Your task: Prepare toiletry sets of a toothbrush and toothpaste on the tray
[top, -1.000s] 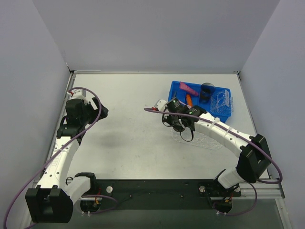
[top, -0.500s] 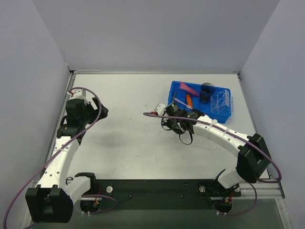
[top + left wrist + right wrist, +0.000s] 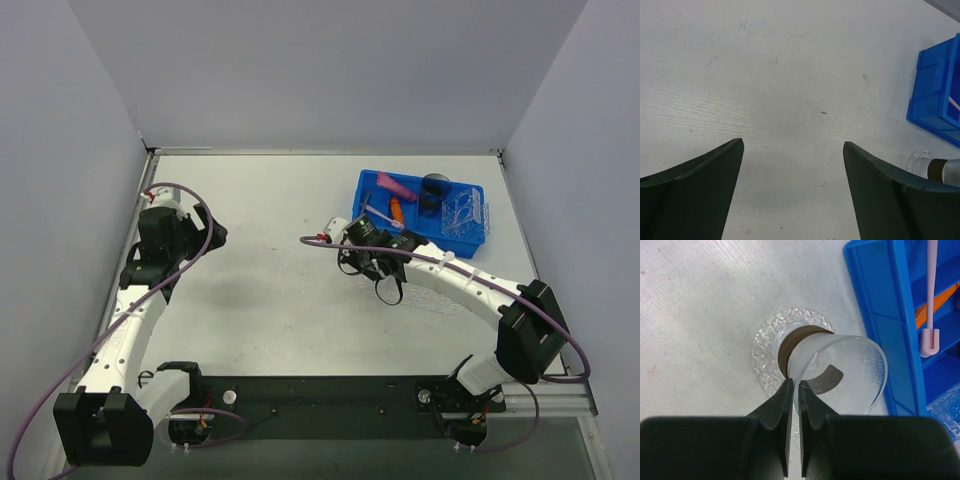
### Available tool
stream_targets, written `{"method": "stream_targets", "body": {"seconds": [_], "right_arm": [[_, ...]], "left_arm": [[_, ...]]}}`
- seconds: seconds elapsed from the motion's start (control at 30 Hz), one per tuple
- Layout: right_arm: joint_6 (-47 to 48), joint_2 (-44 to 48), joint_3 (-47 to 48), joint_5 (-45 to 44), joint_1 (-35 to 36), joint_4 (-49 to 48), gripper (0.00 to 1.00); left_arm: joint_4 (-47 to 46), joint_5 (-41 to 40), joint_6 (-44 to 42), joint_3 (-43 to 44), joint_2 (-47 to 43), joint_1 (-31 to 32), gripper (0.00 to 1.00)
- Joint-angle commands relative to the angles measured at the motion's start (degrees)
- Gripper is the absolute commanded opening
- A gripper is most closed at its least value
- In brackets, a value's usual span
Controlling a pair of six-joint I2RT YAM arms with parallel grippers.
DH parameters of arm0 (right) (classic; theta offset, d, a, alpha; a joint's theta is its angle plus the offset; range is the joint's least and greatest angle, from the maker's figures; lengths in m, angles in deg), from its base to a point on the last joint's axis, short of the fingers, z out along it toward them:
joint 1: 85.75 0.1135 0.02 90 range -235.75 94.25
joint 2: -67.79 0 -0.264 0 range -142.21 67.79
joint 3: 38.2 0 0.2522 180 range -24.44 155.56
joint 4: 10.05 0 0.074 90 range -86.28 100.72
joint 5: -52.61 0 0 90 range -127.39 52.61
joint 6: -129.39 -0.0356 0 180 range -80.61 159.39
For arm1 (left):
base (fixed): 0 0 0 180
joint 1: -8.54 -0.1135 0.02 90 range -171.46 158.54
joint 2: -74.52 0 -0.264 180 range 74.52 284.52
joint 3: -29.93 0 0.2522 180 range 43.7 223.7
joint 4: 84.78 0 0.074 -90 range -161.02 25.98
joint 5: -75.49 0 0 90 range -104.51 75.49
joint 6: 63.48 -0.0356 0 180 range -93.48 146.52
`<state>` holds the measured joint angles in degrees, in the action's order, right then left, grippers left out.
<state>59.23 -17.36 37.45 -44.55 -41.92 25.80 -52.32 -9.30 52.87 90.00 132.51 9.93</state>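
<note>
Well, the toothbrush (image 3: 930, 290), a thin pale pink-lilac stick, lies in the blue bin (image 3: 880, 315) beside the orange toothpaste (image 3: 936, 302). The right gripper (image 3: 792, 385) pinches the rim of a clear cup (image 3: 850, 360); the left gripper (image 3: 792, 142) is spread wide.

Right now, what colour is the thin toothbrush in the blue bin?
Pale pink toothbrush; right wrist view shows it best.

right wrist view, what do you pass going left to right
clear cup → blue bin, its left wall → toothbrush lying inside the bin
</note>
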Motion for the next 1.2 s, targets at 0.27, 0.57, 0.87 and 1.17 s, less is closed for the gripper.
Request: {"method": "stream_targets", "body": {"seconds": [0.27, 0.57, 0.87, 1.17], "right_arm": [[-0.94, 3.66, 1.83, -3.21, 1.17, 1.91, 0.29], [-11.64, 9.82, 7.98, 2.13, -5.23, 2.96, 0.46], [-28.97, 6.05, 13.00, 15.67, -20.54, 8.58, 0.39], [-32.31, 4.29, 9.22, 19.37, -24.76, 9.38, 0.46]], "left_arm": [[-1.30, -0.29, 0.19, 0.19, 0.27, 0.02, 0.91], [-1.12, -0.03, 0.20, -0.34, -0.08, 0.02, 0.91], [-2.00, 0.50, 0.19, -0.69, 0.10, 0.02, 0.91], [-1.91, 0.06, 0.54, -1.30, -0.43, 0.02, 0.91]]}}
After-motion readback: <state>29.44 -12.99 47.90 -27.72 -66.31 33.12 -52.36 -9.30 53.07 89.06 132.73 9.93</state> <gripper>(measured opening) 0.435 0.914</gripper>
